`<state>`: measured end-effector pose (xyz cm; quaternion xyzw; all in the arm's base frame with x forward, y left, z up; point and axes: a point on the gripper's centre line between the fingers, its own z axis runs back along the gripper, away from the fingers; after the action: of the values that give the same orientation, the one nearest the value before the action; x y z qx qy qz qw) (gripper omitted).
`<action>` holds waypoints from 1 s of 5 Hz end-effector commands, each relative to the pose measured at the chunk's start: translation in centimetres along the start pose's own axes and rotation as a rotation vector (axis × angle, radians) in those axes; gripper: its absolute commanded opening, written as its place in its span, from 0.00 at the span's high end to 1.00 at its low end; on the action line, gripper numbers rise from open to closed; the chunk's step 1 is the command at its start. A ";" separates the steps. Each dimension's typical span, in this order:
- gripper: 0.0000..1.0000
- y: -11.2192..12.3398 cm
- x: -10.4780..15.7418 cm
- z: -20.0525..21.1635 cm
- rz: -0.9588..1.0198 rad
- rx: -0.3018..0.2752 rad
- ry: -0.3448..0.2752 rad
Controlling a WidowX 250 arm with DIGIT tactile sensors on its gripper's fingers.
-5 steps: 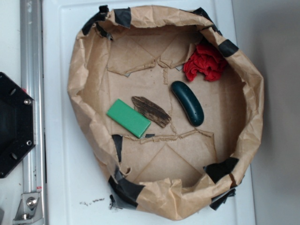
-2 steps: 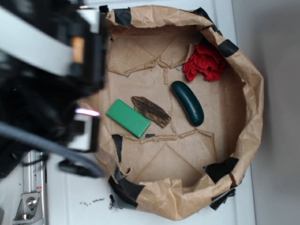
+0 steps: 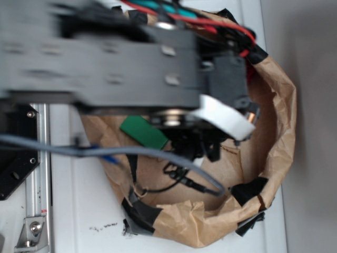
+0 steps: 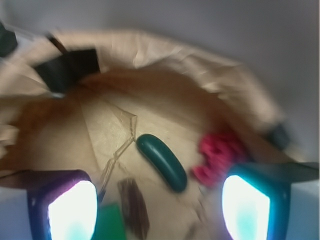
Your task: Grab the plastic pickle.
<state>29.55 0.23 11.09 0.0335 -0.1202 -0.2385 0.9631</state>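
The plastic pickle (image 4: 161,161) is dark green, glossy and oblong. In the wrist view it lies on the brown paper floor of the bowl, ahead of the gripper and between its two fingers. My gripper (image 4: 157,210) is open and empty, with one glowing fingertip (image 4: 71,210) at the left and the other at the right, above the bowl floor. In the exterior view the arm (image 3: 131,74) covers the middle of the bowl and hides the pickle.
A brown paper bowl (image 3: 279,121) with black tape holds everything. A bright-green block (image 3: 143,132) and a brown piece of wood (image 4: 132,205) lie left of the pickle. A red crumpled cloth (image 4: 220,157) lies at its right. A black base (image 3: 13,163) stands at the left.
The arm has swung in from the left and now hangs over the middle of the bowl, hiding the pickle, the wood and the cloth in the exterior view. The objects have not moved.
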 end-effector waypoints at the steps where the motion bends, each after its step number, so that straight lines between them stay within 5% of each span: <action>1: 0.00 1.8 -1.3 -8.2 -0.142 -0.064 0.021; 2: 0.00 0.8 -1.3 -9.7 -0.158 -0.013 0.049; 3: 1.00 0.4 -1.5 -8.9 -0.119 0.003 0.024; 5: 1.00 0.1 -1.8 -8.4 -0.106 0.004 0.009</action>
<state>30.44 1.79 2.21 0.0400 -0.1076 -0.2875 0.9509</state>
